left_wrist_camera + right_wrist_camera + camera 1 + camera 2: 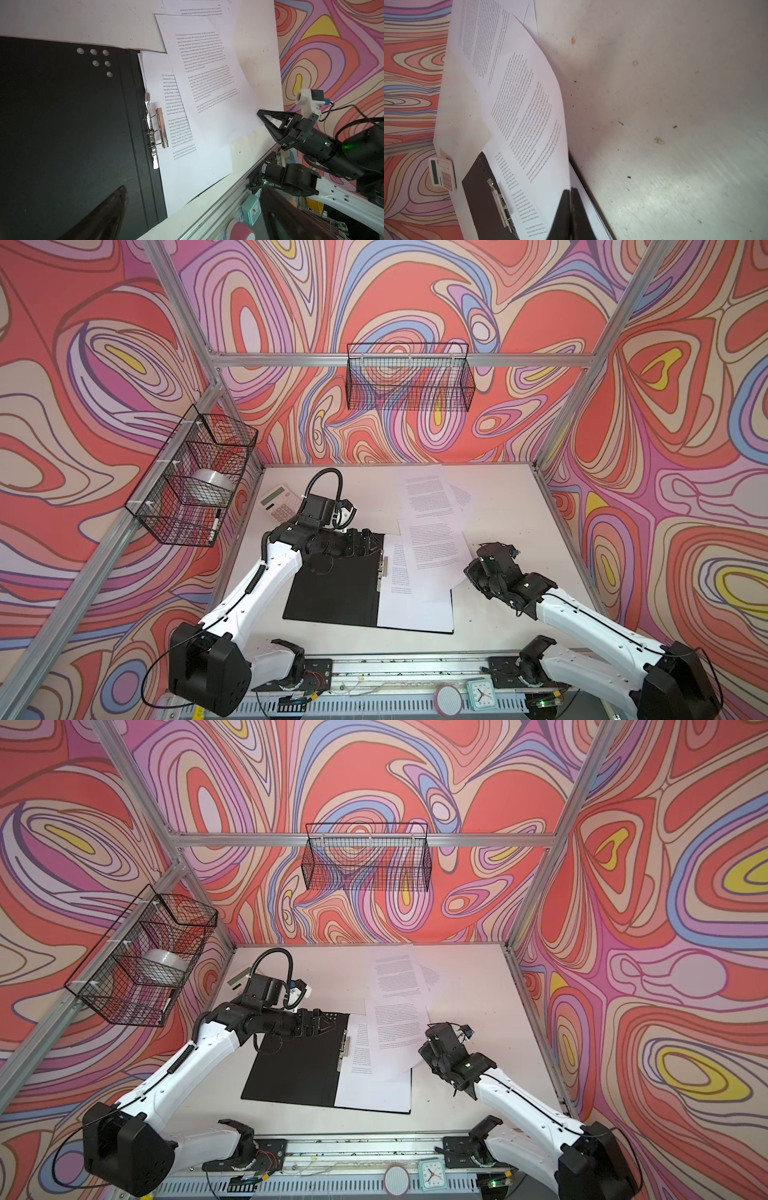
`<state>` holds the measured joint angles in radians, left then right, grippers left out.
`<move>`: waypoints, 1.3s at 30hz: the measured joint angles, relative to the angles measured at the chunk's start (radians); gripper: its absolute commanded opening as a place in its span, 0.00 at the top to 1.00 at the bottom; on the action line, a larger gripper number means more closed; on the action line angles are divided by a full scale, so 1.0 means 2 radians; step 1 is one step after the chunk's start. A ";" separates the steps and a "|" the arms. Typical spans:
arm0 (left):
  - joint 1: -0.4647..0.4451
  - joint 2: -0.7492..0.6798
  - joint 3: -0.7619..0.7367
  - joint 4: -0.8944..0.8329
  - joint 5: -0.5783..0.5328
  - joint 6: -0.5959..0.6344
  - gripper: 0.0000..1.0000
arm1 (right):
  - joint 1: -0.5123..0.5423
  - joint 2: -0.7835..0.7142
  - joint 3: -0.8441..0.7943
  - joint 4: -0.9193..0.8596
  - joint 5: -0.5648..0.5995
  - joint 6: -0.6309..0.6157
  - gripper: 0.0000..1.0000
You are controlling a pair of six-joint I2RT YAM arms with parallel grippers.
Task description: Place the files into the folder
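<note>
- Several loose white printed paper sheets (424,493) lie fanned at the far side of the table. A flat white paper stack (415,610) already rests on the right leaf of the thin open folder with matt black lining (332,597), front-centre.
- One bowed white printed sheet (207,83) lies skewed, half over that stack, its far end past the folder's edge.
- Right gripper (570,190): jaws pressed together at that sheet's near corner. It appears to have the corner pinched, though the contact itself is hard to see.
- Left gripper (368,545): jaws spread wide, holding nothing, hovering over the far end of the left leaf.
- Step, as judged: square the bowed sheet onto the stack. Keep it low, pull along its length so it slides rather than buckles, and turn it to match the stack's edges.
- The silver metal spine clip (154,128) has a bar standing proud, so bring the paper edge up to it, not over it.
- Paper is thin, limp and slick sheet on sheet. The lining looks stiff.
- The off-white tabletop (498,506) is scuffed and speckled.
- The white-and-pink calculator (279,502) sits far left, well apart.
</note>
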<state>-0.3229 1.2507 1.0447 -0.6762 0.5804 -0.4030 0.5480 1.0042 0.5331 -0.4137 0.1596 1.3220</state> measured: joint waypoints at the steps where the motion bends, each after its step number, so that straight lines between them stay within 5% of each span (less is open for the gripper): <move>1: 0.001 0.000 0.000 0.000 0.002 0.000 0.01 | 0.003 0.001 0.000 -0.001 0.006 0.004 1.00; 26: 0.011 0.000 -0.001 0.004 0.014 0.000 0.01 | 0.220 0.037 0.003 -0.046 0.075 0.158 1.00; 39: 0.011 -0.003 -0.003 0.005 0.014 -0.001 0.01 | 0.262 0.076 0.003 -0.036 0.061 0.152 1.00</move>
<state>-0.3012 1.2449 1.0378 -0.6666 0.6094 -0.4042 1.0729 1.1553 0.5392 -0.4858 0.2813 1.6260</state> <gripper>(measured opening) 0.988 0.047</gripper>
